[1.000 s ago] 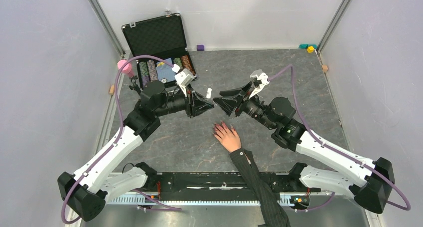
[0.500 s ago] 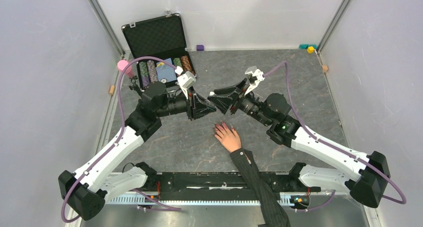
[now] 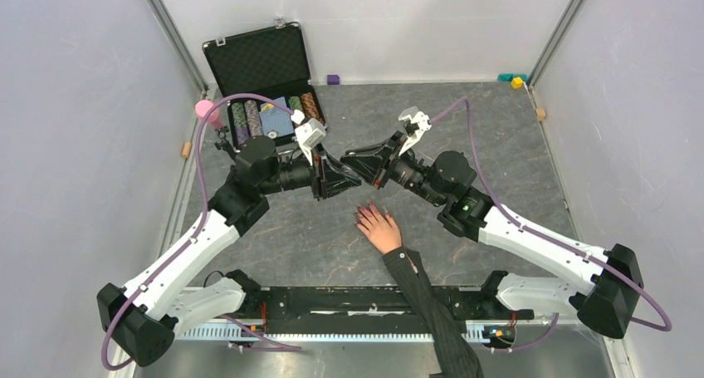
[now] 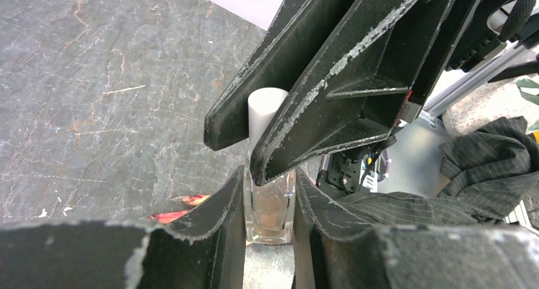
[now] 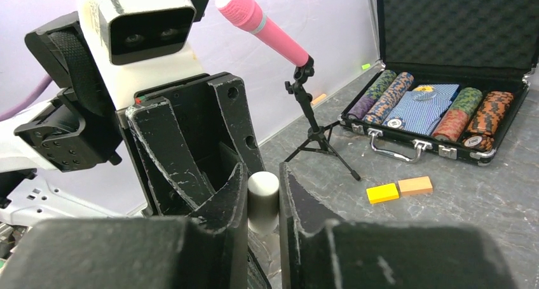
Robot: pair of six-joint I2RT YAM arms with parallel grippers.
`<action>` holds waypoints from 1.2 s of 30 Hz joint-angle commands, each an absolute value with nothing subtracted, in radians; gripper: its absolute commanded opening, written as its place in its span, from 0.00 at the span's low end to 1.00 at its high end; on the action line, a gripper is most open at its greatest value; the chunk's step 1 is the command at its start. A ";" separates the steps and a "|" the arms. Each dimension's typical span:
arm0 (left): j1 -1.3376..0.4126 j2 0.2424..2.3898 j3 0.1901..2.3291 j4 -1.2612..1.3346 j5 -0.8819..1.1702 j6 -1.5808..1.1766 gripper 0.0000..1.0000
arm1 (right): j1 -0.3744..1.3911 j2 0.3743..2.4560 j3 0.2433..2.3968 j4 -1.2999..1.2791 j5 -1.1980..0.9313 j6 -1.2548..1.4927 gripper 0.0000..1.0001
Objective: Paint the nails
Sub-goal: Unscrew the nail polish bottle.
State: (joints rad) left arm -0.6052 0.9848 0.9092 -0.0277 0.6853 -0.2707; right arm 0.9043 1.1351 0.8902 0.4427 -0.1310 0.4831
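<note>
Grips the upright bottle (image 4: 270, 209) by its glass in the left claw (image 4: 269, 194), brackets its white cap (image 5: 262, 200) with the right claw (image 5: 262, 174), clamped or merely flanking impossible to tell, above nails (image 3: 364, 209) resting on the counter (image 3: 498, 129) at 5 o'clock, near both.

Glossy red-pink nails (image 4: 191, 199); dark pinstriped sleeve (image 3: 432, 311). Clear bottle (image 4: 270, 209), whitish cap (image 5: 263, 194). Grey veined table (image 3: 515, 145). Black case (image 3: 257, 58) at 11 o'clock, with green, purple and orange speckled chips (image 5: 389, 95). Pink microphone (image 5: 260, 23). Yellow block (image 5: 382, 192), orange block (image 5: 415, 185).
</note>
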 commanded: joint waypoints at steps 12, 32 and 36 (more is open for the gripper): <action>-0.611 0.949 0.898 0.096 0.853 -0.318 0.02 | 0.913 1.129 0.904 0.485 -0.236 0.387 0.00; -0.611 0.926 0.896 0.264 1.128 -0.463 0.02 | 0.907 1.090 0.820 0.758 -0.760 0.365 0.00; -0.611 0.922 0.896 0.264 1.129 -0.463 0.02 | 0.908 1.080 0.807 0.782 -0.785 0.360 0.00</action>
State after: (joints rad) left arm -0.6109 0.9382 0.8848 0.2047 1.1191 -0.3630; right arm 0.9005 1.0935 0.8352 0.7532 -0.6495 0.4213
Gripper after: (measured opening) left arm 0.337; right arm 0.202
